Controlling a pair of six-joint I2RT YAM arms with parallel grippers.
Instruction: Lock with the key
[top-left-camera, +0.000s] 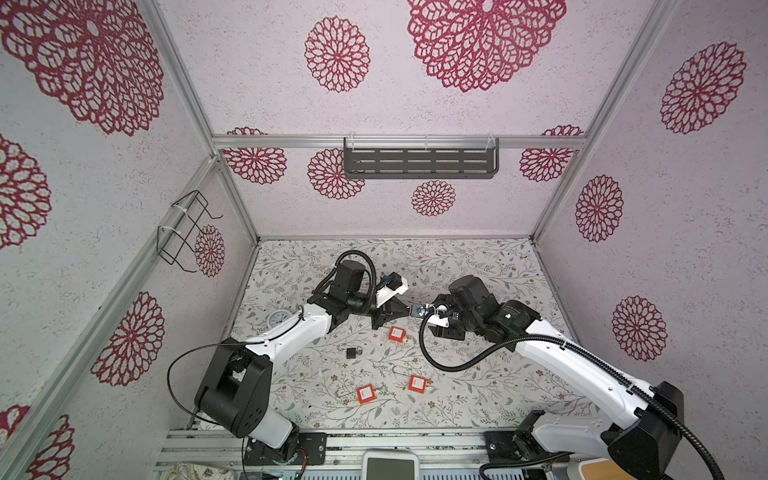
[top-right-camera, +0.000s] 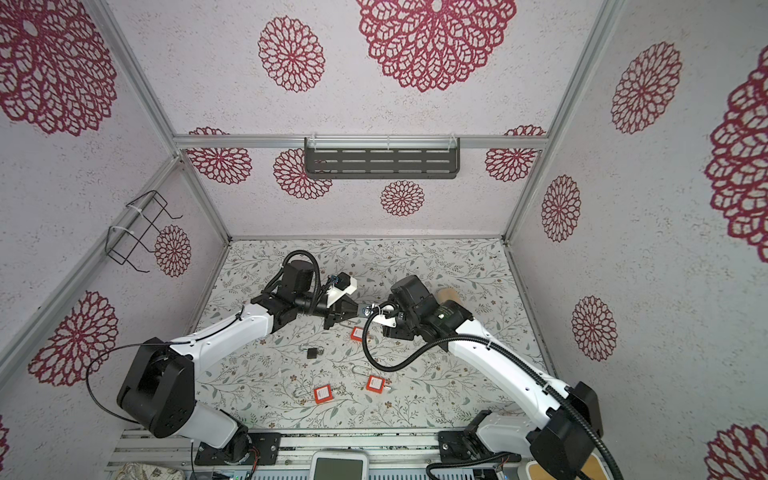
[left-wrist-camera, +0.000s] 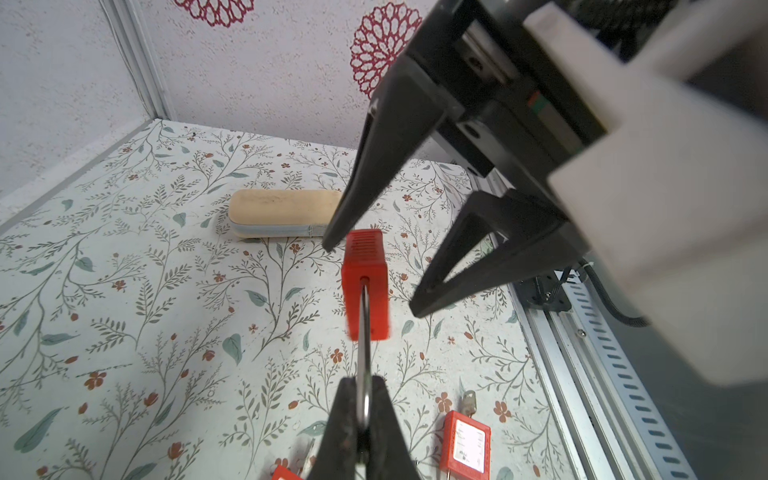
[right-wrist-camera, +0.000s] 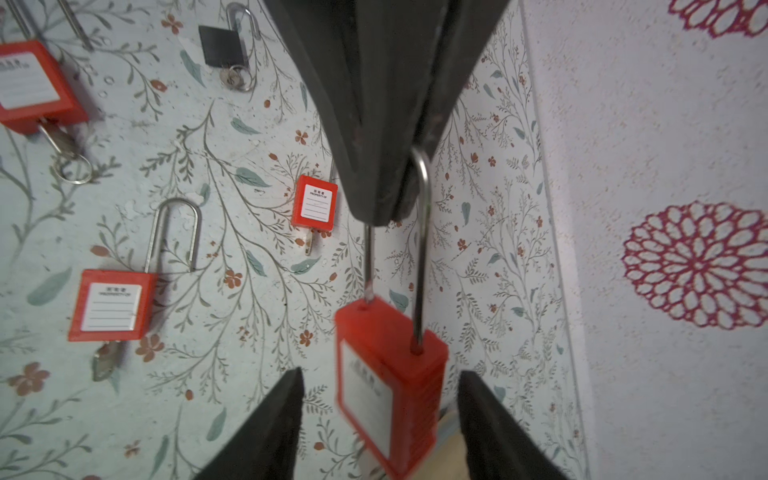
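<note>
A red padlock (right-wrist-camera: 390, 382) hangs in the air by its steel shackle (right-wrist-camera: 422, 249). My left gripper (left-wrist-camera: 363, 380) is shut on the top of that shackle, with the red body (left-wrist-camera: 365, 286) beyond its tips. My right gripper (right-wrist-camera: 380, 374) is open, one finger (right-wrist-camera: 266, 428) on each side of the body and neither touching it. The shackle's short leg ends right at the body's top; whether it sits inside is blurred. This padlock's key is hidden. In both top views the two grippers meet above mid-table, left (top-left-camera: 409, 309) facing right (top-left-camera: 430, 311).
Three red padlocks (top-left-camera: 397, 333) (top-left-camera: 417, 383) (top-left-camera: 365, 394) and a black padlock (top-left-camera: 353, 353) lie on the floral table, with keys (right-wrist-camera: 307, 245) stuck in them. A beige case (left-wrist-camera: 284, 214) lies behind the right arm. A small clock (top-left-camera: 279, 318) sits by the left wall.
</note>
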